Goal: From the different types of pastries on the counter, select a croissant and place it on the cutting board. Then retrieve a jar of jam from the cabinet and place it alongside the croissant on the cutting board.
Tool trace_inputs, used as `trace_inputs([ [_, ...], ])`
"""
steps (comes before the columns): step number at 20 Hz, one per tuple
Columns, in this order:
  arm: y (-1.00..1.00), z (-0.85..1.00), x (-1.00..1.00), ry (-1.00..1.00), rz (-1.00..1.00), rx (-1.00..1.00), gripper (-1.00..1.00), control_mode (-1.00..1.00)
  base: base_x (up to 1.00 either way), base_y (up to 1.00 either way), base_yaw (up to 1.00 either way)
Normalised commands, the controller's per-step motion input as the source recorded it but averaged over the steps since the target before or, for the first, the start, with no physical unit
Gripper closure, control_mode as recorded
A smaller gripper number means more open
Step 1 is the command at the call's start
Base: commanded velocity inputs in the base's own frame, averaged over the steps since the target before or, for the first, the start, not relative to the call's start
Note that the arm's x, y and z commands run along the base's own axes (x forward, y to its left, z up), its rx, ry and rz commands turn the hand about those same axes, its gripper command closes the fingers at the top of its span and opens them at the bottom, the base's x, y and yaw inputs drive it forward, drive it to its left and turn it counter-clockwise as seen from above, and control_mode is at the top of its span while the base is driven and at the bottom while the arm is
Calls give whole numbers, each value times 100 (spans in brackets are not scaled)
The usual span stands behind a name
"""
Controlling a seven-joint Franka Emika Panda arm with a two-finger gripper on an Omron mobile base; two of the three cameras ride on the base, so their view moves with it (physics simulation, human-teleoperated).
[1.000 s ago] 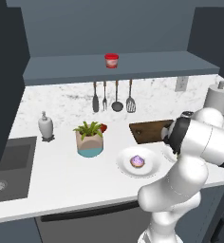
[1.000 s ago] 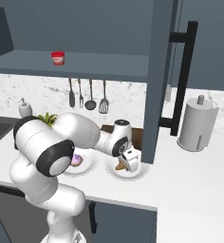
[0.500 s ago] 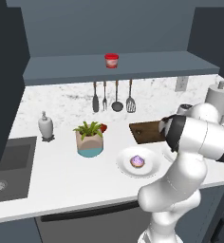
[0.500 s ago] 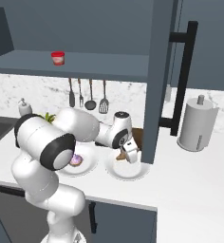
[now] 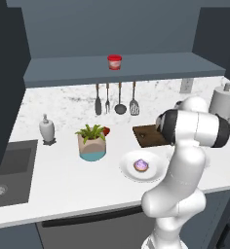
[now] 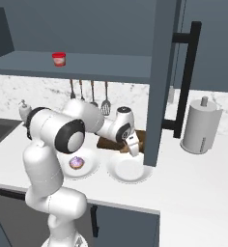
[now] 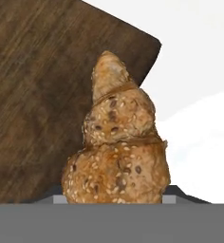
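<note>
The tool [image 6: 134, 147] is seen closed on the croissant [image 7: 117, 152], held above the near edge of the cutting board [image 7: 42, 90] beside a white plate [image 6: 129, 170] on the tabletop [image 6: 193, 183], while the jar of jam [image 5: 114, 62] is observed upright on the cabinet [image 5: 151, 68] shelf.

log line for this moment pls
phase: carry | gripper: shut on croissant | over: cutting board edge | jar of jam: on cabinet shelf
</note>
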Motion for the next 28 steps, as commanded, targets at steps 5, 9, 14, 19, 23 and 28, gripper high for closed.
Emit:
trace_inputs([
  [5,0,5,65,-3,-5,0,100,-100,0,0,0],
  [9,0,1,46,-1,-4,0,100,-100,0,0,0],
  [14,0,0,52,-3,-3,0,100,-100,0,0,0],
  [19,0,0,53,-3,-3,0,100,-100,0,0,0],
  [23,0,0,47,-1,-2,0,100,-100,0,0,0],
  [28,0,-9,20,-1,-3,0,100,-100,0,0,0],
])
